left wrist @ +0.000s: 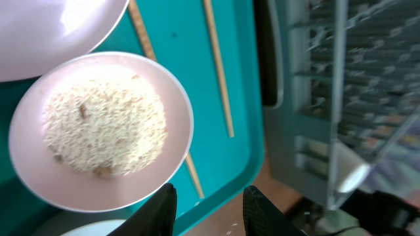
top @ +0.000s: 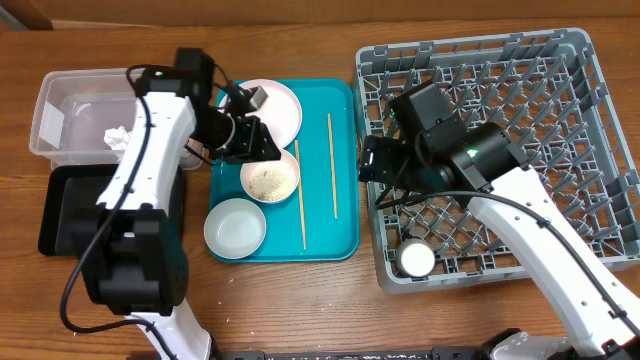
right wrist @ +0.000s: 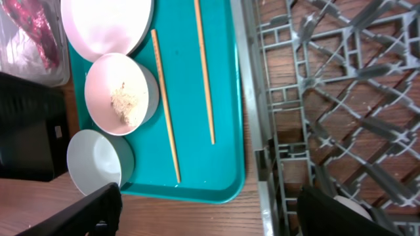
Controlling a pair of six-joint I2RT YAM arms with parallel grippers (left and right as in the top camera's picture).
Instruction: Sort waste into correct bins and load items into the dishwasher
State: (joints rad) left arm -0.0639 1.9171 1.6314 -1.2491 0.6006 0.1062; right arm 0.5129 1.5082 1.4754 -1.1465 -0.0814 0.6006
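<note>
— Wooden tabletop [top: 300, 310], seen from overhead: what fills it?
— Largest is a square grey plastic dish rack [top: 520, 130] at right. Beside it lies a teal serving tray [top: 345, 150]. At far left sits a clear rectangular tub [top: 70, 110] holding crumpled white tissue [top: 118, 138], with a shallow black tray [top: 60, 215] just nearer.
— And the dishes?
— On the teal serving tray: a round white plate [top: 280, 105], a white bowl [top: 270, 180] holding whitish rice scraps [left wrist: 105, 124], and an empty grey-green bowl [top: 235, 228]. A small white cup [top: 415, 260] stands in the rack's near corner. Two thin wooden chopsticks [top: 332, 165] lie parallel on the tray, long axes running far-to-near alongside the rack wall, one just beside the white bowl.
— The arms?
— Left gripper [left wrist: 210, 213] hovers by the white bowl, jaws apart and empty, likely lining up on its rim so the scraps go out first. Right gripper [right wrist: 216, 216] hangs over the rack's tray-side edge, jaws wide, holding nothing, probably placed to reach the chopsticks.
</note>
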